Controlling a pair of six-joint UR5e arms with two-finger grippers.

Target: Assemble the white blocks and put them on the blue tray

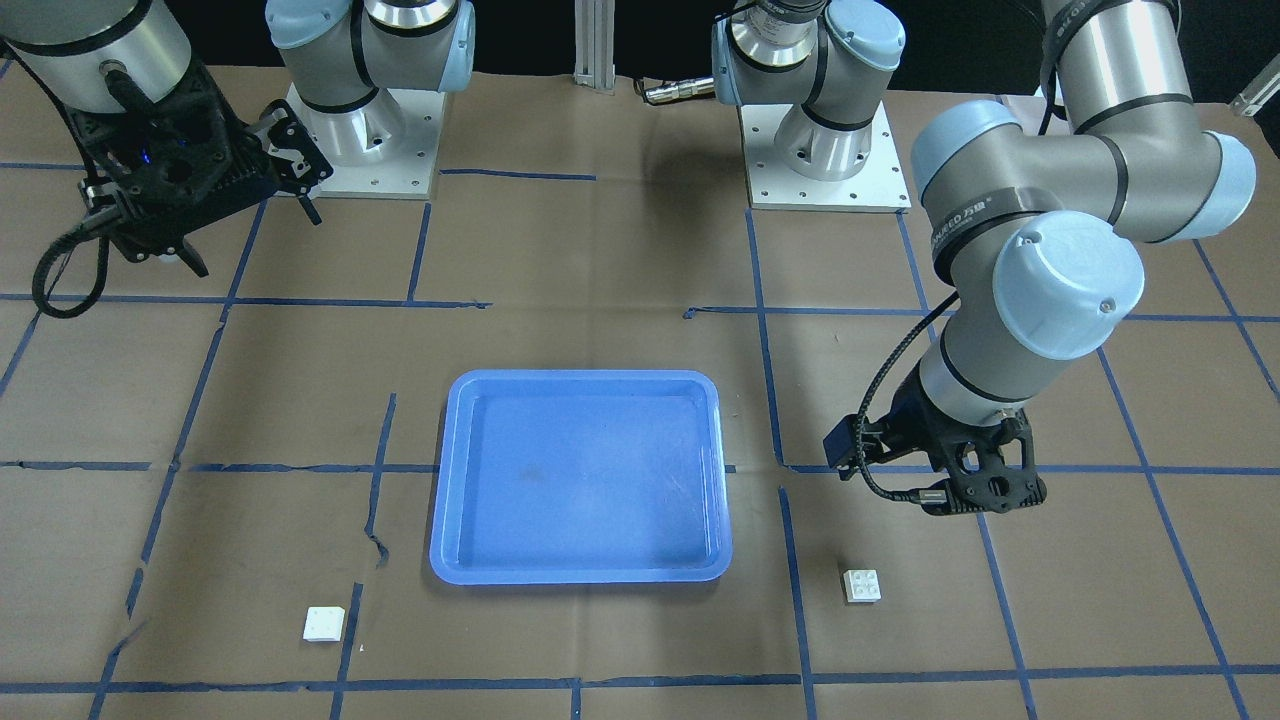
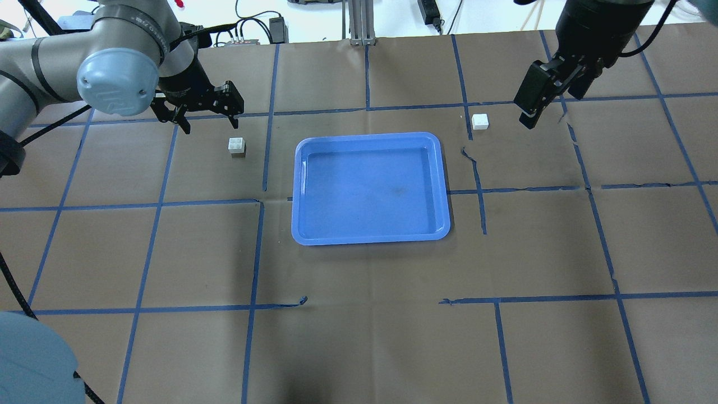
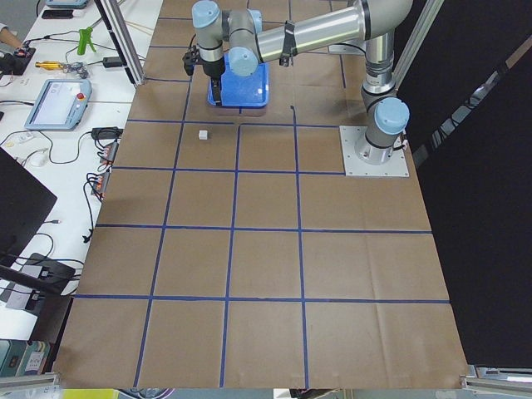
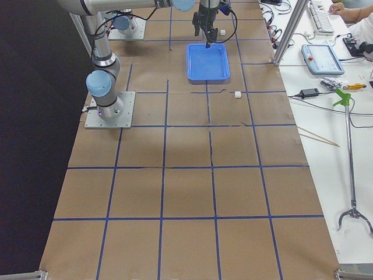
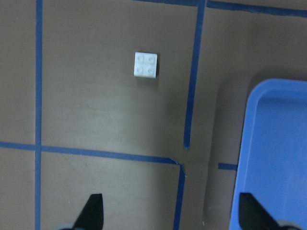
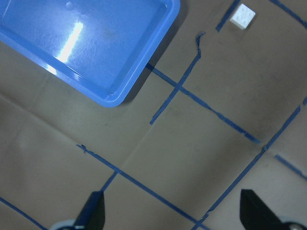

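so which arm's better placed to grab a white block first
Probably left. In its wrist view the studded white block lies nearly straight ahead of the open left pincer; the right pincer sees the other white block small, off in a corner.

A rectangular blue tray [image 2: 370,188] with rounded corners and a raised rim lies flat on the brown paper. Two small white blocks rest well apart, one on either side of it. The left white block [image 2: 236,146] shows four round studs on top. The right white block [image 2: 480,121] lies just beyond the tray's far corner.
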